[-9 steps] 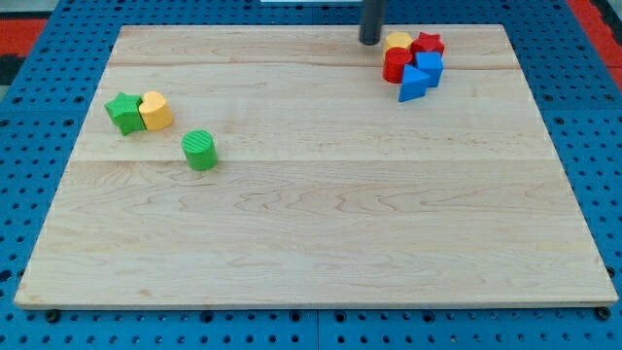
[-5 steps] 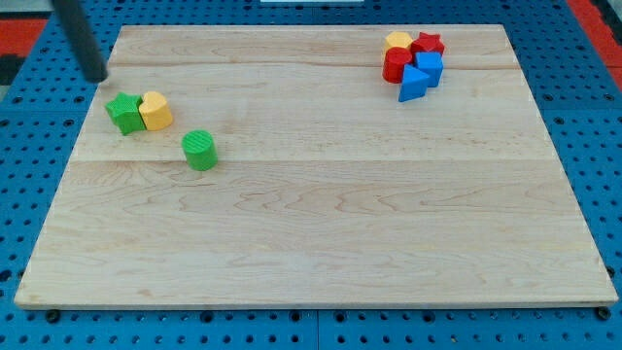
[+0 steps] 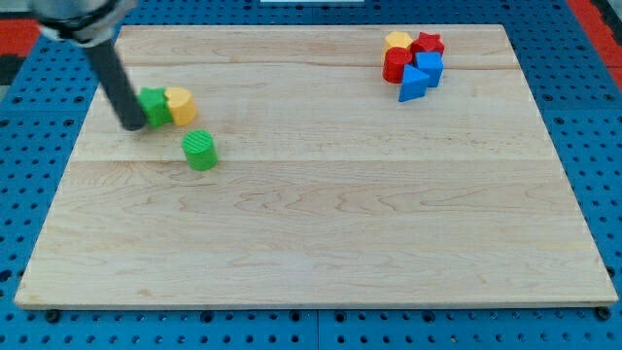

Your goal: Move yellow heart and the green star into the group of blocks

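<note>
My tip [image 3: 130, 124] rests on the board at the view's left, touching the left side of the green star [image 3: 154, 106]. The yellow heart [image 3: 180, 105] sits right against the star's right side. The group of blocks lies at the view's top right: a yellow block [image 3: 397, 41], a red star [image 3: 427, 45], a red block [image 3: 395, 65], a blue cube [image 3: 429, 67] and a blue wedge-shaped block [image 3: 412, 86], all packed together.
A green cylinder [image 3: 200, 151] stands alone just below and right of the star and heart. The wooden board [image 3: 311, 243] lies on a blue pegboard surface [image 3: 29, 175]; my tip is close to the board's left edge.
My tip moved from the group at the top right to the far left, then down against the green star. The star and the yellow heart have shifted to the right and slightly up.
</note>
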Controlling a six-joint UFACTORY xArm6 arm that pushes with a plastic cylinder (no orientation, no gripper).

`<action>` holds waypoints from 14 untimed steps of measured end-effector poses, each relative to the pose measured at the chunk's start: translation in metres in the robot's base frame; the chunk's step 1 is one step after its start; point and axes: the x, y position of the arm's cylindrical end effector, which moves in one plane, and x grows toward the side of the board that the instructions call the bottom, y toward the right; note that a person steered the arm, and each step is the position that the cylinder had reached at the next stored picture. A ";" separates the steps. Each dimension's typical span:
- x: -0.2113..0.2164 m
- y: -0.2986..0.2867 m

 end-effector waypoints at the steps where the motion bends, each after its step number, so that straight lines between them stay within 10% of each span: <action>1: -0.010 0.062; 5: -0.017 -0.044; 10: -0.051 0.192; 14: -0.072 0.083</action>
